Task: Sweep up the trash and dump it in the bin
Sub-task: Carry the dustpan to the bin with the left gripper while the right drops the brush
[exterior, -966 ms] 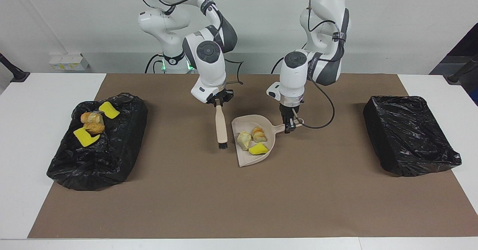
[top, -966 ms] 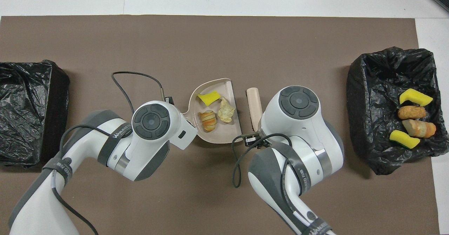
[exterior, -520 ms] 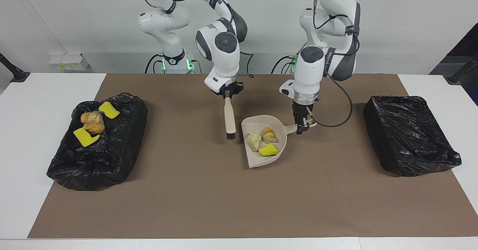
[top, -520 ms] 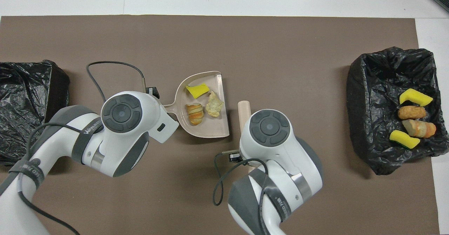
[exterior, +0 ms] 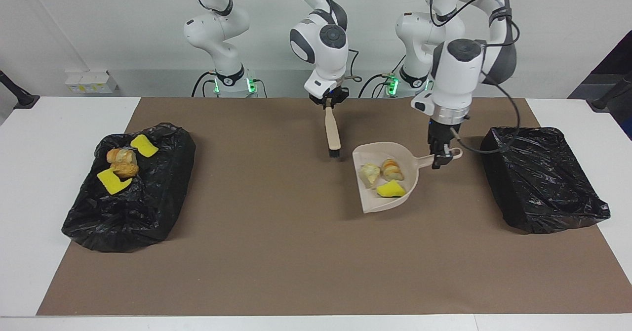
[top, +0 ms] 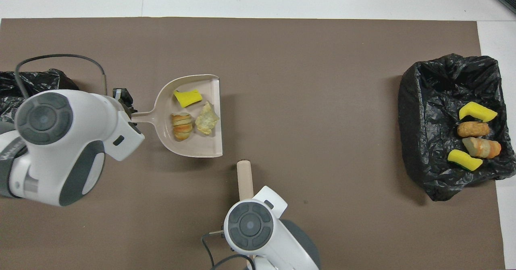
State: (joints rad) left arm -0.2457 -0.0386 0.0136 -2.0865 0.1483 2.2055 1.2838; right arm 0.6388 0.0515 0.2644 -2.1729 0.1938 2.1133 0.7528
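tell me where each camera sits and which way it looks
Facing view: high across the table, looking at the robots; both arms show from base to gripper, left gripper on the dustpan handle, right gripper holding the brush.
Overhead view: high above the robots' end, looking steeply down and forward; only the wrists show.
Shared: dustpan, brush, both bins, half a turn apart.
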